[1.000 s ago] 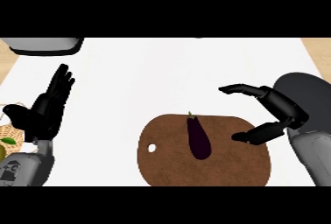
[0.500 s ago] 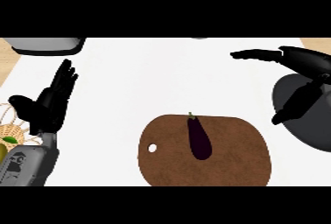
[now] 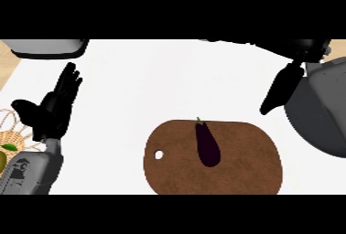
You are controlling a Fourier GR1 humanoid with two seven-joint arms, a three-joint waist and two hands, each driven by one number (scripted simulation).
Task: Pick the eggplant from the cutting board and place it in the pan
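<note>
Eggplant (image 3: pixel 208 144): one, dark purple, stem end pointing away from the robot, lying lengthwise on the cutting board, slightly left of the board's centre.
Cutting board (image 3: pixel 243 164): one, brown, rounded, small hole near its left edge; carries only the eggplant.
Grey vessel (image 3: pixel 47 47): one, top-left corner, partly cut off; contents not visible.
Wire basket (image 3: pixel 15 128): one, left edge; a green item shows at its lower part.
Left hand (image 3: pixel 49 114): fingers straight and up, spread, resting at the left, holds nothing.
Right hand (image 3: pixel 297 50): upper right, well apart from the eggplant; fingers extended, thumb hanging down, nothing between them.
</note>
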